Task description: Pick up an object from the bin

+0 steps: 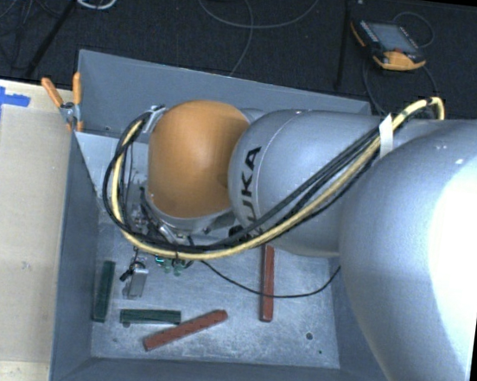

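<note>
"Where was the gripper when you looked in?"

"Low in the grey bin (234,93), over the floor toward its 8 o'clock corner. The gripper (134,278) hung under the orange cover (192,157) on the wrist of the arm (405,251). Black and yellow cables (213,247) looped round beneath that cover."

"Spread or pressed together?"

"I couldn't tell. The wrist and the cables hid most of it, and the little that showed was too small to judge."

"So which thing was it at?"

"It stood between two dark green sticks. The first green stick (102,291) lay along the 12-to-6 line, just beside the gripper at its 8 o'clock. The second green stick (151,315) lay crosswise, 9 to 3, just beside the gripper at its 5 o'clock. Whether the gripper touched either one, I couldn't make out."

"Was anything else in there?"

"Two red-brown sticks. The slanted brown stick (185,329) lay at the second green stick's 4 o'clock, very near it, with its far end pointing toward 2 o'clock. The straight brown stick (268,283) lay 12 to 6, well apart from the gripper at its 3 o'clock, with its upper end running in under the arm. All four sticks lay flat on the floor of the bin, each on its own, none stacked on another."
</note>
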`<state>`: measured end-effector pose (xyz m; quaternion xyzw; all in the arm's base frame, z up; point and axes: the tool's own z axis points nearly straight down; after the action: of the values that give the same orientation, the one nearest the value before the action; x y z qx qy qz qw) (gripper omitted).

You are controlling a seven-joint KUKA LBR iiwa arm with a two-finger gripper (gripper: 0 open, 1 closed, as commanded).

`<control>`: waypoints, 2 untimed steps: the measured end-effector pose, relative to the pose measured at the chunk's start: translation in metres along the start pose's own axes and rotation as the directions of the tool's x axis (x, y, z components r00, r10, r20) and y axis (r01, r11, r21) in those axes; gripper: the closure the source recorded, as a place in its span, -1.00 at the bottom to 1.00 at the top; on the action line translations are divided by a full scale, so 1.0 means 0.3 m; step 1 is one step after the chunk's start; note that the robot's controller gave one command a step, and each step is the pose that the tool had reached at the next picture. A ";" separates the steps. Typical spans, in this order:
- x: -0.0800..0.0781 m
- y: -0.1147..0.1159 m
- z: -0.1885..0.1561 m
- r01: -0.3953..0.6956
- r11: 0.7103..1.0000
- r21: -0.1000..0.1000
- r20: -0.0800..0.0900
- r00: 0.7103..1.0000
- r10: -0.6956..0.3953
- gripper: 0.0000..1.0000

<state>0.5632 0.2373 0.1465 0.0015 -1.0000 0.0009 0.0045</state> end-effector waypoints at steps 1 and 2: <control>0.173 -0.173 0.212 0.010 1.000 0.004 -0.004 1.000 -0.010 -1.00; 0.160 -0.164 0.199 0.007 1.000 -0.001 0.006 1.000 -0.007 1.00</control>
<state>0.5147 0.1878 0.0874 0.0052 -1.0000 0.0002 0.0014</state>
